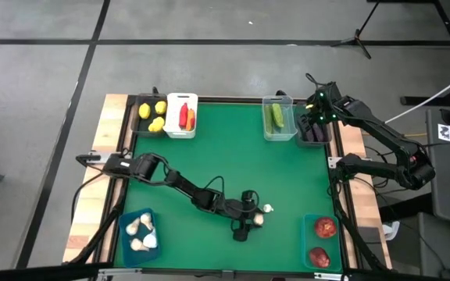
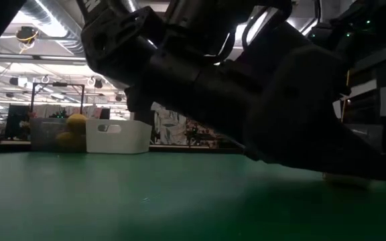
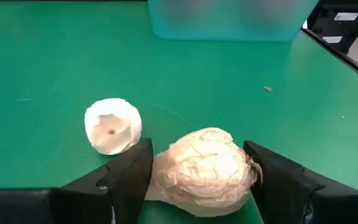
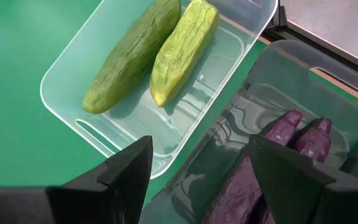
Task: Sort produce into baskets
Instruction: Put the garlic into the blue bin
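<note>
Two white garlic bulbs lie on the green mat near the table's front, right of centre. My left gripper (image 1: pixel 255 221) is low over the mat and open, pointing toward the table's right edge. Its fingers stand on either side of the nearer bulb (image 3: pixel 204 171), which lies on its side. The other bulb (image 3: pixel 112 126) rests just beyond it, toward the far edge. My right gripper (image 4: pixel 201 180) hangs open over the dark basket of purple eggplants (image 4: pixel 291 140) at the far right, with nothing between its fingers. My left gripper's fingers (image 3: pixel 129 177) flank the sides of the bulb, slanting down from the table's left. The bulb rests on the mat. I cannot tell whether either finger touches it.
Along the far edge stand a dark basket of lemons (image 1: pixel 151 115), a white basket (image 1: pixel 182 115) with chili and carrot, and a clear basket (image 1: pixel 278 119) with two cucumbers. Teal baskets sit near the front: garlic (image 1: pixel 139 232) at left, red fruits (image 1: pixel 321 240) at right.
</note>
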You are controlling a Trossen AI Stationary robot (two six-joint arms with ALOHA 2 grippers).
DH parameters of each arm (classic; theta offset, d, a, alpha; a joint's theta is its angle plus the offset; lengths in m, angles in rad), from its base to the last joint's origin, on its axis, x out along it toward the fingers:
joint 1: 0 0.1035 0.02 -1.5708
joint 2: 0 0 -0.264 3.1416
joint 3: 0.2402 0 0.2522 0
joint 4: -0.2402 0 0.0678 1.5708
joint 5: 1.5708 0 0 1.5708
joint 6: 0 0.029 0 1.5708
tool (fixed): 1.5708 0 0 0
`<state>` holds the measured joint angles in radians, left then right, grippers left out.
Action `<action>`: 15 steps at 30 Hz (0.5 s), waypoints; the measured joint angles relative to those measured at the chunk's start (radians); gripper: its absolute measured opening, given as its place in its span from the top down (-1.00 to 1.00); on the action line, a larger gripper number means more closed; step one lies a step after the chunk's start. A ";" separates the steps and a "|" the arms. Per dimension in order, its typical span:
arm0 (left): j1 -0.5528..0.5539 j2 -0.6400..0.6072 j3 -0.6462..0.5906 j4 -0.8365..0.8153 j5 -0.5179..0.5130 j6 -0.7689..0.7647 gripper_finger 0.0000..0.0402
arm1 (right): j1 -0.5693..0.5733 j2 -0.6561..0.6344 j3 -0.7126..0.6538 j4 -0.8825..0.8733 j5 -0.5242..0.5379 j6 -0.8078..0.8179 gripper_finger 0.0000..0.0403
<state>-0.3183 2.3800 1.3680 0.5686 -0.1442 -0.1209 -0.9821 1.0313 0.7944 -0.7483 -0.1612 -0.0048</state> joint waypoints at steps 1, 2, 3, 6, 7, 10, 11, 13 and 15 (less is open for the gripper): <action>0.000 0.001 -0.001 0.009 -0.002 0.000 -0.22 | 0.000 0.000 0.000 0.000 0.000 0.000 -0.31; 0.000 0.002 -0.002 0.018 -0.003 0.000 -0.21 | 0.000 0.000 0.000 0.000 0.000 0.000 -0.31; 0.000 0.002 -0.002 0.022 -0.003 -0.001 -0.19 | 0.000 0.000 0.000 0.000 0.000 0.000 -0.31; 0.000 0.002 -0.002 0.024 -0.003 -0.013 -0.11 | 0.000 0.000 0.000 -0.001 -0.006 0.000 -0.31; 0.000 0.002 -0.002 0.024 -0.003 -0.018 -0.08 | 0.000 0.000 0.000 0.000 -0.007 0.000 -0.31; 0.000 0.002 -0.002 0.026 -0.005 -0.034 0.01 | 0.000 0.000 0.000 -0.001 -0.008 0.000 -0.31; 0.000 0.002 -0.002 0.026 -0.007 -0.034 0.04 | 0.000 0.000 0.000 -0.001 -0.008 0.000 -0.31; 0.000 -0.001 -0.002 0.025 -0.009 -0.035 0.07 | 0.000 0.000 0.000 -0.001 -0.008 0.000 -0.31; 0.002 -0.010 -0.004 0.017 -0.008 -0.036 0.08 | 0.000 0.000 0.000 -0.002 -0.008 0.000 -0.31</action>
<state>-0.3164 2.3703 1.3643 0.5853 -0.1520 -0.1570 -0.9821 1.0313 0.7944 -0.7498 -0.1692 -0.0051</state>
